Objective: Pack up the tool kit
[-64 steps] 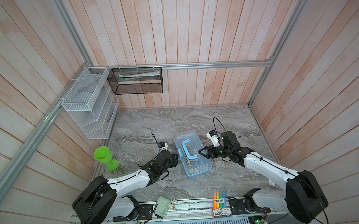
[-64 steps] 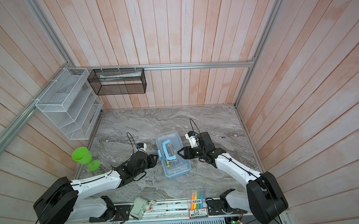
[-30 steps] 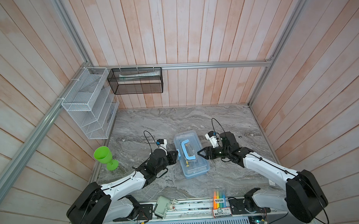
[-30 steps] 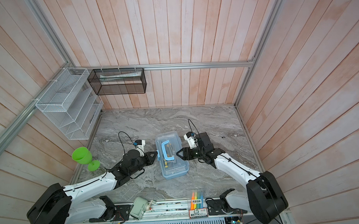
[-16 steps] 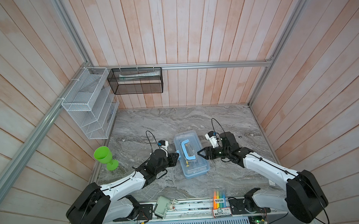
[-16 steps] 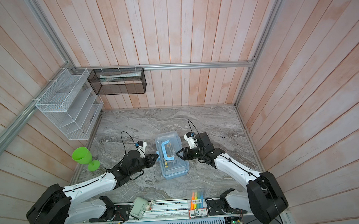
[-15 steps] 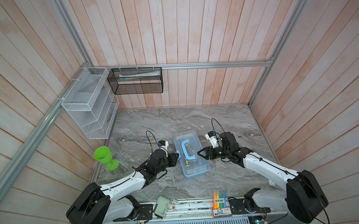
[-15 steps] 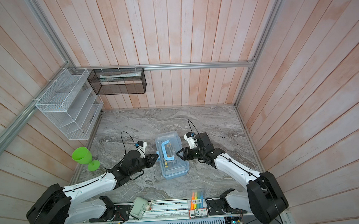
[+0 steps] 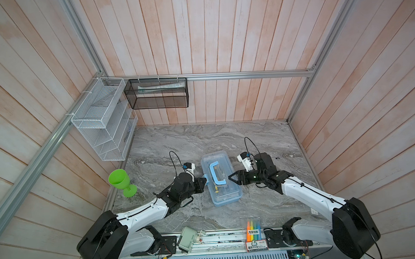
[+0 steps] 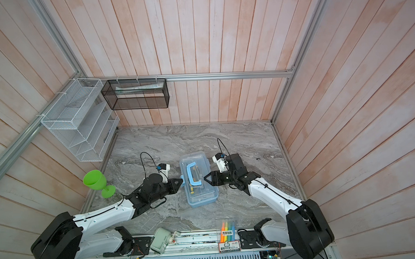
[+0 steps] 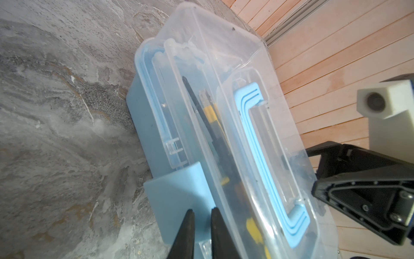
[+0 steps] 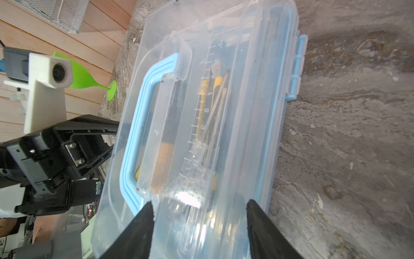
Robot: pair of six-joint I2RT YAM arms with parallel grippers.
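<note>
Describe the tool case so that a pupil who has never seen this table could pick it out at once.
Start at the grey marble table and look to its middle, between the two black grippers. The tool case lies there: a light-blue box with a clear lid and a blue handle, tools visible inside. Nothing else on the table is a box.

Pale pinkish wooden planks [image 9: 210, 39] wall in a grey marbled surface [image 9: 202, 137] on three sides, with aluminium rails [image 9: 247, 74] running along them. A white wire rack [image 9: 101, 119] hangs on the left wall, a black mesh basket [image 9: 156, 94] on the back wall. Even, soft light.
</note>
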